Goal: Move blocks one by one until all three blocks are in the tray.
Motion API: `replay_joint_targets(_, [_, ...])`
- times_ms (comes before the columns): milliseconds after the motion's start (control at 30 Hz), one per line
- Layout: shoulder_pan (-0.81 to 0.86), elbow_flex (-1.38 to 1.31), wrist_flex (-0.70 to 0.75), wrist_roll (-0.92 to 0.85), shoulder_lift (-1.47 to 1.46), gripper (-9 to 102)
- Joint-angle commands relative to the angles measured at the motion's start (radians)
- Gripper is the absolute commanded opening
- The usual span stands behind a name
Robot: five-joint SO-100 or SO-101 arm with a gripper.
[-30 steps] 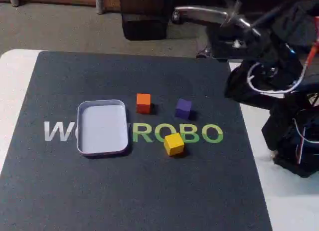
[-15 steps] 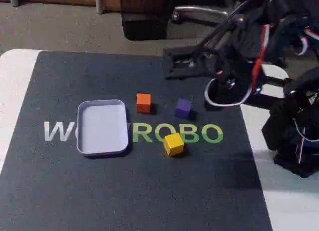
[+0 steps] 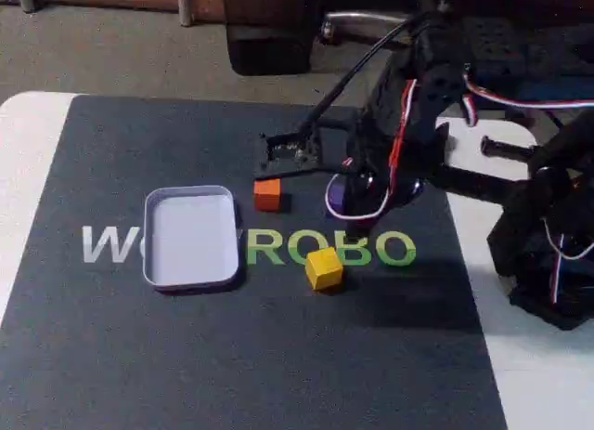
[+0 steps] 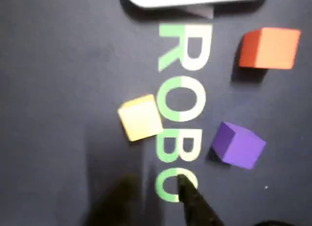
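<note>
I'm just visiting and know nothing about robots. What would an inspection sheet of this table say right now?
Surface: dark mat with pale and green lettering, on a white table.
Job's things: orange block, purple block and yellow block on the mat; tray holds no block.
Clutter: nothing seen.
Grippers: gripper near the purple block; open or shut unclear.
Cables: white loop, red wires on the arm.
Surroundings: carpet floor, dark furniture behind.

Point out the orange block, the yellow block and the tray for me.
orange block (image 3: pixel 267 194), fixed view, on its front face.
yellow block (image 4: pixel 140 118), wrist view, on its top face.
tray (image 3: pixel 190 237), fixed view, on its bare floor.
</note>
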Motion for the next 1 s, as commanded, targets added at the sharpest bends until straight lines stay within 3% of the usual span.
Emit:
replay_joint_targets(0, [0.031, 0.026, -0.046, -0.049, 0.02, 17])
replay_joint_targets(367, [0.103, 0.224, -0.189, -0.216, 0.063, 18])
replay_joint_targets(700, [0.025, 0.193, -0.215, -0.178, 0.031, 18])
replay_joint_targets(967, [-0.017, -0.015, -0.209, -0.098, -0.176, 18])
